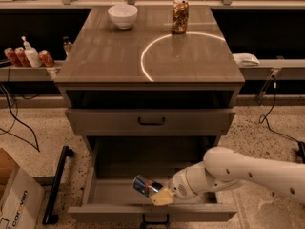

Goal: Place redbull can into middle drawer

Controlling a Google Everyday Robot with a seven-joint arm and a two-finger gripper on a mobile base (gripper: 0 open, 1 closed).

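The redbull can (145, 185) is blue and silver and lies tilted on its side, with its silver top facing left. It is inside the open middle drawer (102, 194), just above the drawer's grey floor near the front. My gripper (159, 194) reaches into the drawer from the right on a white arm (238, 173). It is shut on the can's right end, and a tan fingertip (163, 198) shows under the can. The drawer's small dark handle (155, 220) is at the bottom edge of the view.
Above the open drawer is a shut drawer with a black bar handle (151, 121). A white bowl (123, 15) and a brown-gold can (179, 16) stand on the cabinet top (109, 56). A cardboard box (14, 199) and a black bar (57, 185) are on the floor to the left.
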